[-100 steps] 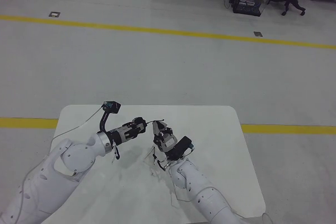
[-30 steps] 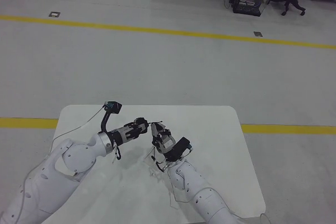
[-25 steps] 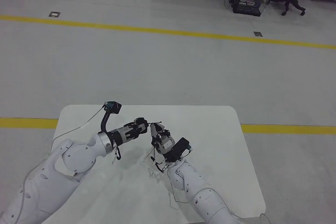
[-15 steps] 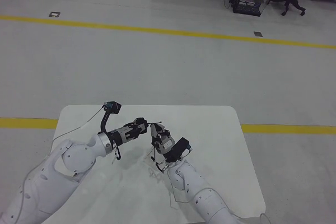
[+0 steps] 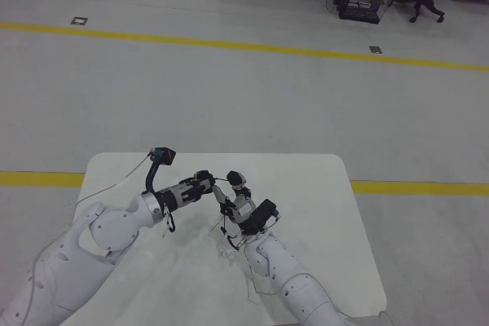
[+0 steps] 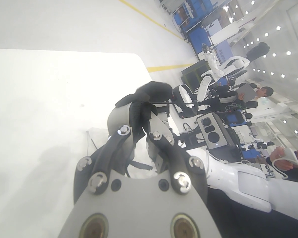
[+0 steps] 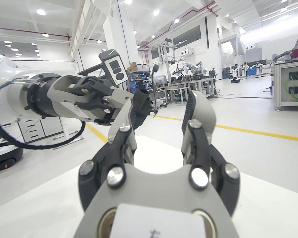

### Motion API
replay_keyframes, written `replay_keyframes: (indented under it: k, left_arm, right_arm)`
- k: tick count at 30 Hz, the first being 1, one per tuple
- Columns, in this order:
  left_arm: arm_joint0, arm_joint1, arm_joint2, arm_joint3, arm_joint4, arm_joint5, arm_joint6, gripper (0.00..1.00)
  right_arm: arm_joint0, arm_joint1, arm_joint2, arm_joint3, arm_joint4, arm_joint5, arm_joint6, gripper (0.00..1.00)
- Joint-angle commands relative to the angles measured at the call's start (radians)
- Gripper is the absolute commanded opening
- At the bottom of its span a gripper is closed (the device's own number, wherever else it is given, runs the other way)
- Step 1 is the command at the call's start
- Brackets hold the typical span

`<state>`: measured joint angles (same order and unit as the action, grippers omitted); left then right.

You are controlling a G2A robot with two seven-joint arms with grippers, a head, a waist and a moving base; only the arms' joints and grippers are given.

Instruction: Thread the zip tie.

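right gripper (image 7: 161,97): released, its two fingers are spread wide and hold nothing. it is raised over the far half of the table, about midway between the left and right edges, and it points toward the left gripper.
left gripper (image 7: 140,107): clenched on the zip tie, with the black-covered fingertips pressed together on the strap. it is just beside the right gripper, on its left side, also above the table and apart from it.
zip tie (image 7: 154,92): thin and black, held by the left gripper at its lower part. in the right wrist view the strap stands nearly upright from the fingertips, with the small head on the top end. it is in the air between the two grippers, apart from the right fingers.
table (image 5: 310,187): white, with rounded corners.
near yellow line (image 5: 428,188): on the floor, it passes behind the table close to its far edge.
far yellow line (image 5: 228,42): on the floor, well beyond the table.
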<state>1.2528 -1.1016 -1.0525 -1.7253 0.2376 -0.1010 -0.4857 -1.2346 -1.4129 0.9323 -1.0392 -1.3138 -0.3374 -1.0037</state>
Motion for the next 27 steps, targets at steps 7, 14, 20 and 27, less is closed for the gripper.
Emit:
replay_keyframes:
  k: [7,14,20,27]
  left_arm:
    - [-0.005,0.0,-0.003,0.008,0.003,0.011,0.008,0.0]
    - [-0.006,-0.001,0.001,0.008,0.003,0.012,0.009,0.0]
    - [-0.008,-0.001,0.005,0.01,0.002,0.01,0.006,0.0]
    - [-0.007,-0.001,0.005,0.008,0.004,0.01,0.007,0.0]
  right_arm:
    - [-0.019,0.008,0.026,-0.027,-0.022,0.007,-0.019,0.36]
    - [-0.045,0.018,0.054,-0.067,-0.033,-0.002,-0.023,0.32]
    - [-0.049,0.019,0.058,-0.089,-0.022,-0.003,-0.021,0.21]
    - [-0.049,0.019,0.057,-0.091,-0.02,-0.003,-0.023,0.0]
